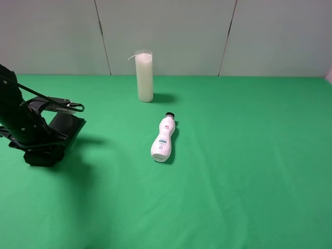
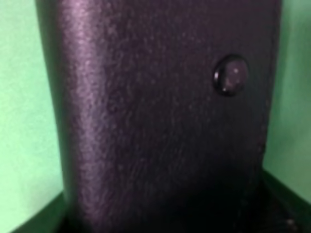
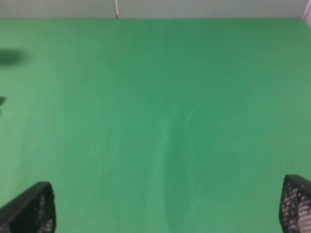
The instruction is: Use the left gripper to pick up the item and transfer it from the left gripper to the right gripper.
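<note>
Glasses case [image 1: 66, 124], one, flat, oblong and matte black, with a pebbled grain and one small round snap [image 2: 231, 74], sits between the jaws of the black left gripper [image 1: 54, 132], which are closed on it. It is at 9 o'clock from the one white plastic bottle [image 1: 163, 141] lying on the green cloth table [image 1: 249, 155]. One tall white candle in glass [image 1: 144, 78] stands at 11 o'clock from the bottle. The black right gripper [image 3: 165, 201] hangs spread wide over the cloth.
</note>
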You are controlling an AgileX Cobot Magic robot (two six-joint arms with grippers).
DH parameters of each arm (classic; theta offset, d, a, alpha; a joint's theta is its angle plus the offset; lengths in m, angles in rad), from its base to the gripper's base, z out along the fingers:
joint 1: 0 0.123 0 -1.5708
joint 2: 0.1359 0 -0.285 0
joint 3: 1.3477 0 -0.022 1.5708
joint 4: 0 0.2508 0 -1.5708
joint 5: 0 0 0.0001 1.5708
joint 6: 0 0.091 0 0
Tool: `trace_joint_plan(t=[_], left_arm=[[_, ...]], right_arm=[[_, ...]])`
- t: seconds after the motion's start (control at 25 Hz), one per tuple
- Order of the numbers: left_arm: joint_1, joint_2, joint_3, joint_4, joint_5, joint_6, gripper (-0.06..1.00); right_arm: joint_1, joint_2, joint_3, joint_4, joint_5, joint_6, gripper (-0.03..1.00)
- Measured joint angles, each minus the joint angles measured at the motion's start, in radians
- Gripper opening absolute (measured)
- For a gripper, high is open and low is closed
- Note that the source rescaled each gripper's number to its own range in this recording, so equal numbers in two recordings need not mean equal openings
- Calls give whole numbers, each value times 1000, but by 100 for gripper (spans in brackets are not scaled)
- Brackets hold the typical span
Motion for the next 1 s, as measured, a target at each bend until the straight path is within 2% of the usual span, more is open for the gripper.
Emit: trace_joint_plan(t=[0.72,1.0], left_arm=[[0,-3,-2,0,6,0,6],[0,-80,-2,-1,24,0,5]], right_arm=[[0,0,0,0,0,0,100],[0,0,0,0,0,0,100]])
